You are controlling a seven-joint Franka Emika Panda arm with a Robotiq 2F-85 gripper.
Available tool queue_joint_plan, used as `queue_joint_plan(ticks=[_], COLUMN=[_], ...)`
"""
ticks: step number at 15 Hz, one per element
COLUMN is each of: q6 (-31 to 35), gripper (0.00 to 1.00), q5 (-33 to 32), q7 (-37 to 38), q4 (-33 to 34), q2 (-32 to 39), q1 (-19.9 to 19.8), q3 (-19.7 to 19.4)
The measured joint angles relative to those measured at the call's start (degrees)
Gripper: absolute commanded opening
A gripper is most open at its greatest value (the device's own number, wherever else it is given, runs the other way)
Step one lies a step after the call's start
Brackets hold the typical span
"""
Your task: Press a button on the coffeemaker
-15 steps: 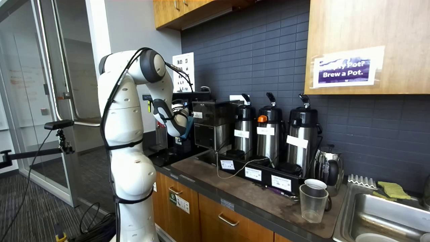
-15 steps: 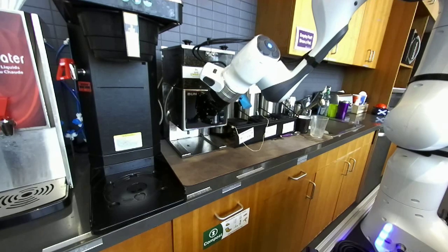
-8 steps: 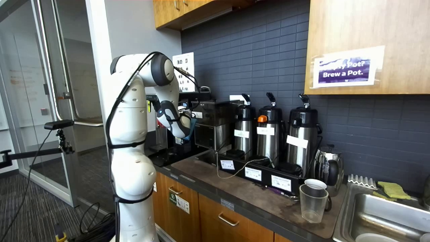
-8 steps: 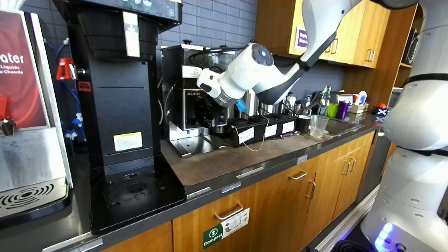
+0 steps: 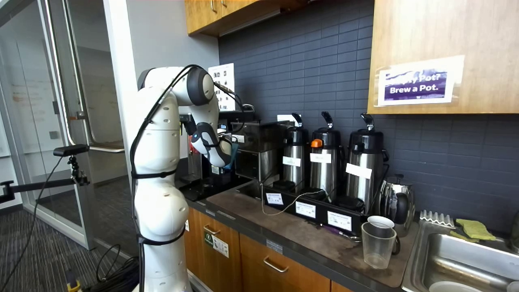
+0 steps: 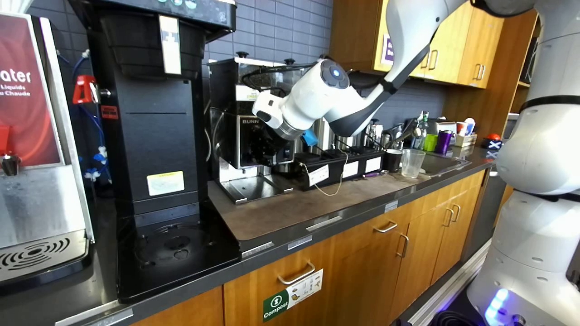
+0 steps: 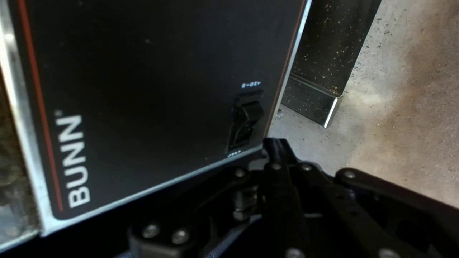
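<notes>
both exterior views: share counter [image 5: 243, 224], from opposite ends | wrist: close, faces BUNN panel [image 7: 154, 107]

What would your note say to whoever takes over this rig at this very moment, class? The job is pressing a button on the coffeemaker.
Gripper: jaws shut, nothing seen held, close to the front of the coffeemaker; whether they touch it is unclear.
Things: I take the coffeemaker to be the one marked BUNN, beside the pump pots. Its black switch shows up and left of the jaws in the wrist view.
Done: jaws shut and near the switch; no press can be seen.
Left: probably line the jaws up with the switch, press it, then back away.
</notes>
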Motion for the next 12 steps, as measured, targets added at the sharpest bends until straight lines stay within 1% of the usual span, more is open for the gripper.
queue_joint_plan(ticks=[5,12], q6=[-0.9,-1.6], gripper=[0.0,0.0], q5=[1.1,5.2], q7=[-2.1,-7.1], q4=[0.0,-0.2], q2=[0.0,0.0], q1=[0.0,0.0], q3=[0.0,0.0])
